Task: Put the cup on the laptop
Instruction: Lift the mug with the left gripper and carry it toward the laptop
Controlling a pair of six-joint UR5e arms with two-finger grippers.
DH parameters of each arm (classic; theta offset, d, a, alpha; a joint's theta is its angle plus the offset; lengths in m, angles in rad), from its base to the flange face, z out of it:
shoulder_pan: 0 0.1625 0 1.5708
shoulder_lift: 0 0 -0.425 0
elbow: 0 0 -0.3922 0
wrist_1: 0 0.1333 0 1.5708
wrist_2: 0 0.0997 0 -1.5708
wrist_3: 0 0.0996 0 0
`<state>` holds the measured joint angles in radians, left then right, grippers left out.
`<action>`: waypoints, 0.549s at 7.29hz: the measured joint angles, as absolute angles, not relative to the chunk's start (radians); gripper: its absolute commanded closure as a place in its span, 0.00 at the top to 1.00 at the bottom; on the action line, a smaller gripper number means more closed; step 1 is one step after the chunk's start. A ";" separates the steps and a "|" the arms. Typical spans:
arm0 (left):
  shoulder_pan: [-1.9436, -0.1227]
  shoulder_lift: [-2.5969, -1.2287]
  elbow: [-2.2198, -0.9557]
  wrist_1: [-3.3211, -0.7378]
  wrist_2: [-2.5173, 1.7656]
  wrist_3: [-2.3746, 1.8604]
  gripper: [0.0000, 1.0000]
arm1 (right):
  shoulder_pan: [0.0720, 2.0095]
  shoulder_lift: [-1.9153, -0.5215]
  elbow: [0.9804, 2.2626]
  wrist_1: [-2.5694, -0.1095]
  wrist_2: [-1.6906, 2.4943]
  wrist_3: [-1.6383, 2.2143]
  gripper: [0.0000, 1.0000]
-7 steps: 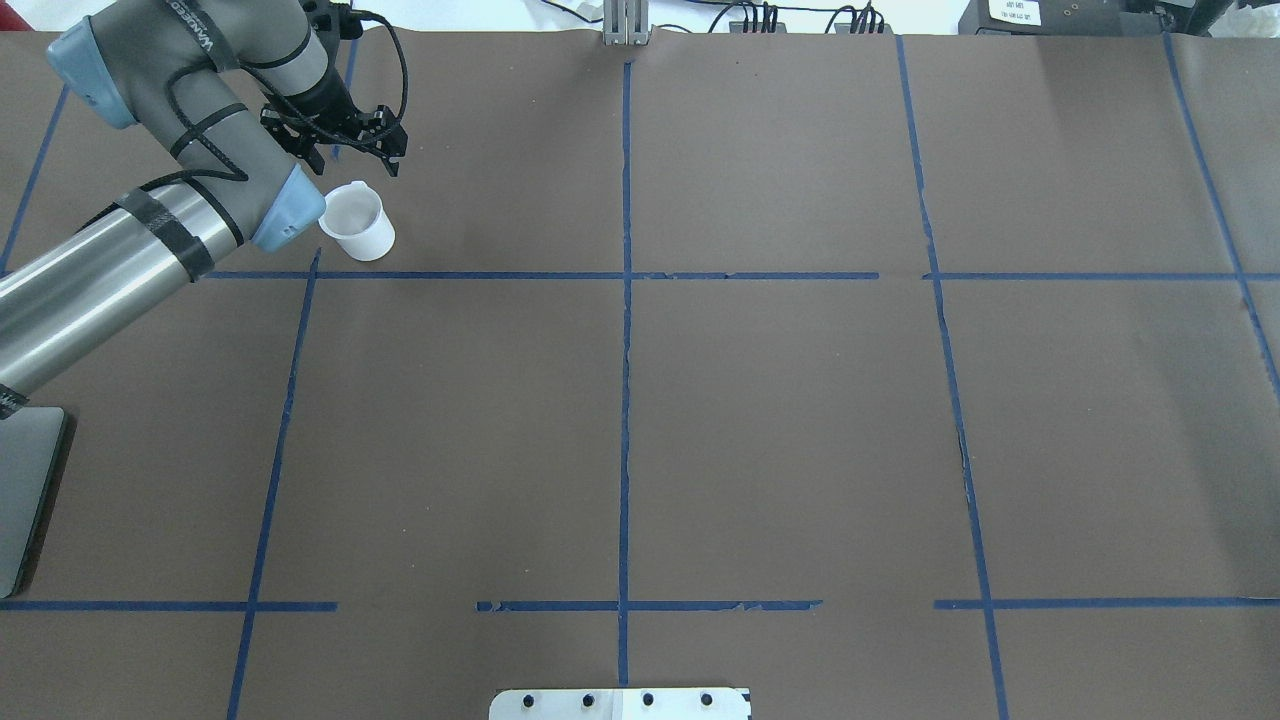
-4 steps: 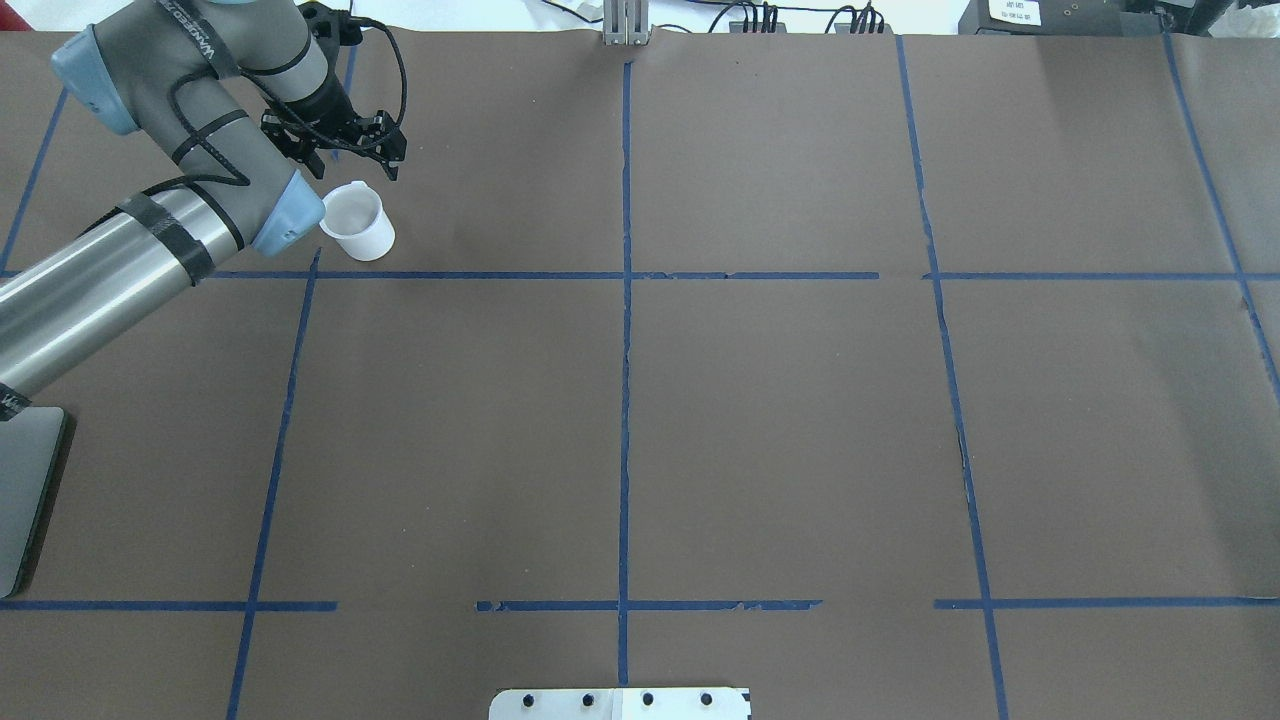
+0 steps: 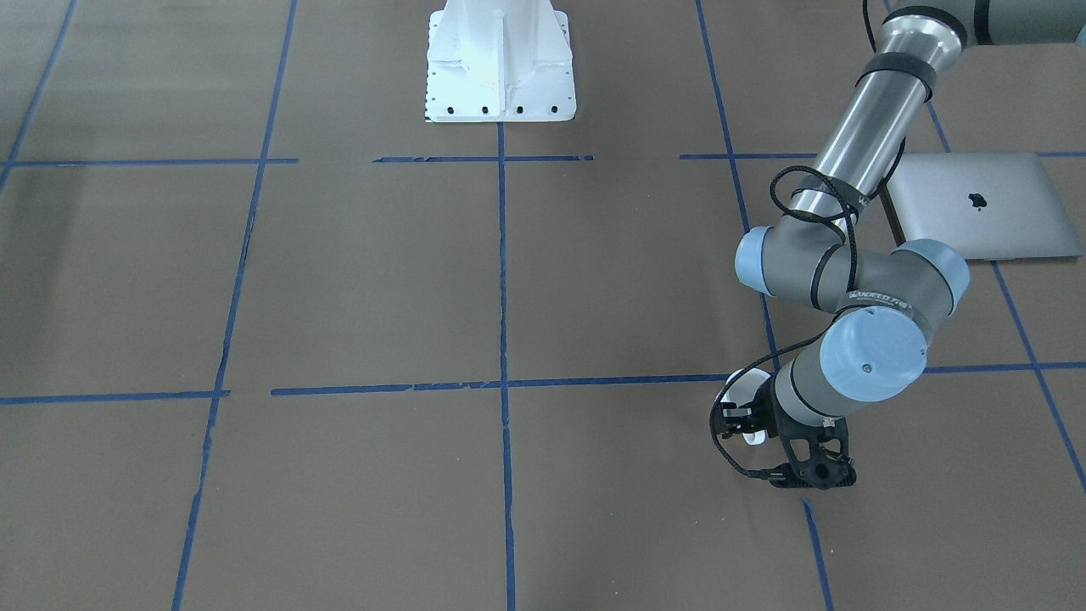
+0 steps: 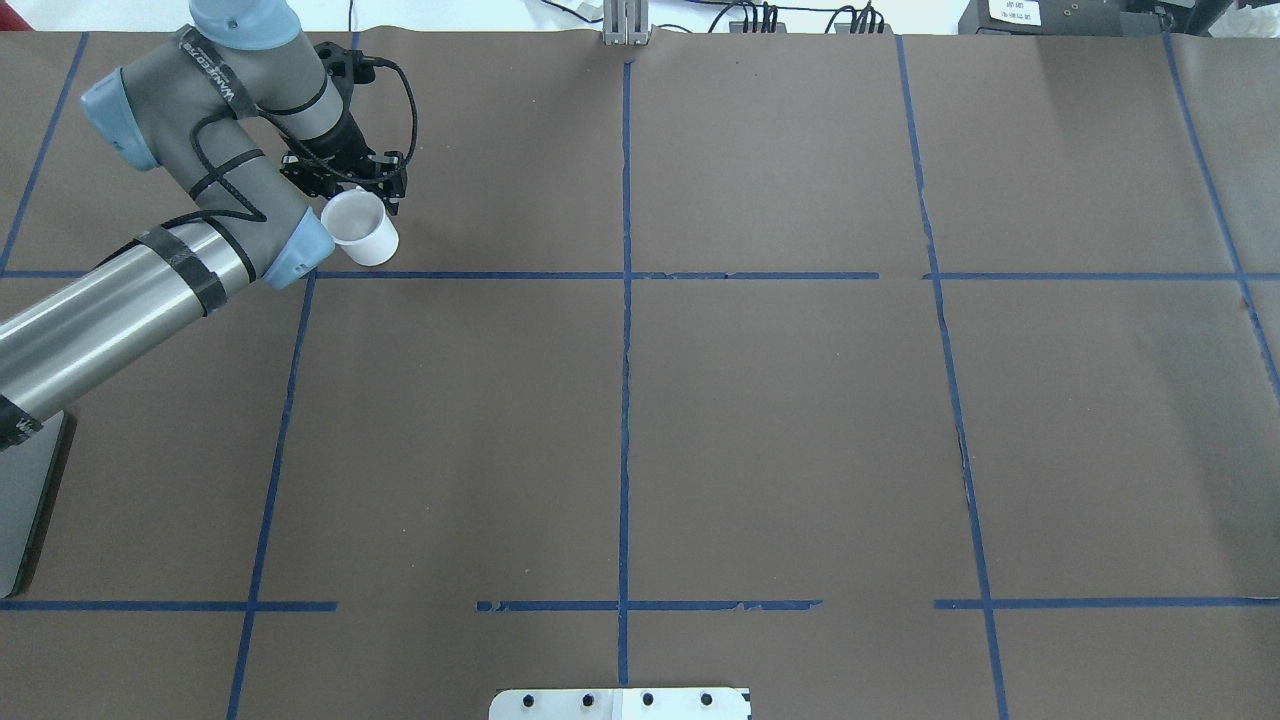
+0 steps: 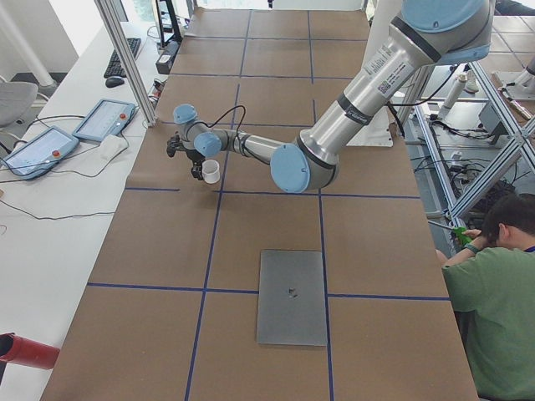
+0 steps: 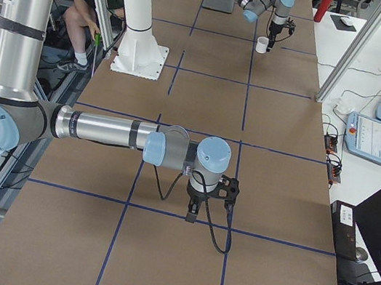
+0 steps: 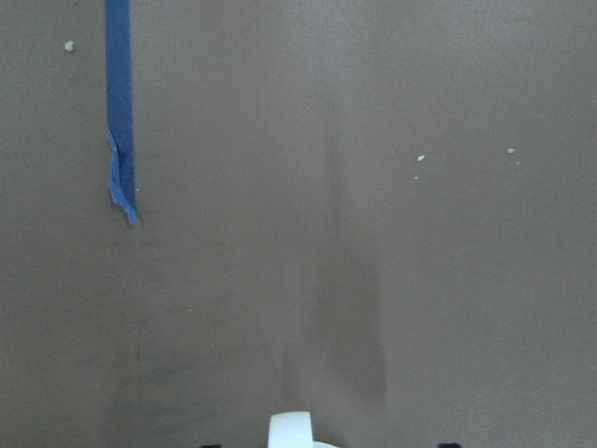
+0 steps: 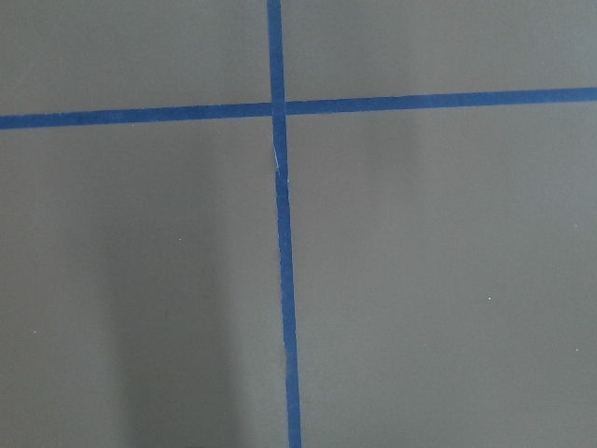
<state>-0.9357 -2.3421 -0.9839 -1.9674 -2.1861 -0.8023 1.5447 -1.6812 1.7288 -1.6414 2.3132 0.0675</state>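
The small white cup (image 4: 364, 234) stands upright on the brown table cover at the far left; it also shows in the exterior left view (image 5: 211, 171). My left gripper (image 4: 357, 194) is low over the cup's far rim, where the handle is, and hides it. In the left wrist view the white handle (image 7: 291, 431) sits at the bottom edge between two widely spaced fingertips, so the jaws are open around it. The closed silver laptop (image 3: 976, 210) lies flat nearer the robot, well apart from the cup. My right gripper (image 6: 198, 204) hangs over the table, open and empty.
Blue tape lines (image 4: 625, 300) divide the brown cover into squares. The white robot base plate (image 3: 501, 64) stands at the middle of the near edge. A seated operator (image 5: 493, 292) is beside the table. Tablets (image 5: 75, 129) lie on the side desk.
My left gripper has moved down and toward the cup, from beyond its handle to over its far rim. The cup has hardly moved.
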 measured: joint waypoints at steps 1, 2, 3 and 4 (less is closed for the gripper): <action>-0.936 -2.340 -0.978 -1.974 -2.186 -0.802 0.00 | 1.545 -1.681 1.729 -1.641 2.313 0.067 1.00; -0.937 -2.340 -0.976 -1.977 -2.186 -0.802 0.00 | 1.545 -1.681 1.729 -1.641 2.313 0.068 1.00; -0.939 -2.340 -0.975 -1.978 -2.186 -0.803 0.00 | 1.545 -1.681 1.729 -1.641 2.313 0.068 1.00; -0.944 -2.341 -0.975 -1.978 -2.187 -0.809 0.00 | 1.545 -1.681 1.729 -1.641 2.313 0.068 1.00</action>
<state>-0.9444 -2.3411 -0.9751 -1.9777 -2.1867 -0.8088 1.5447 -1.6812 1.7288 -1.6414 2.3133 0.0675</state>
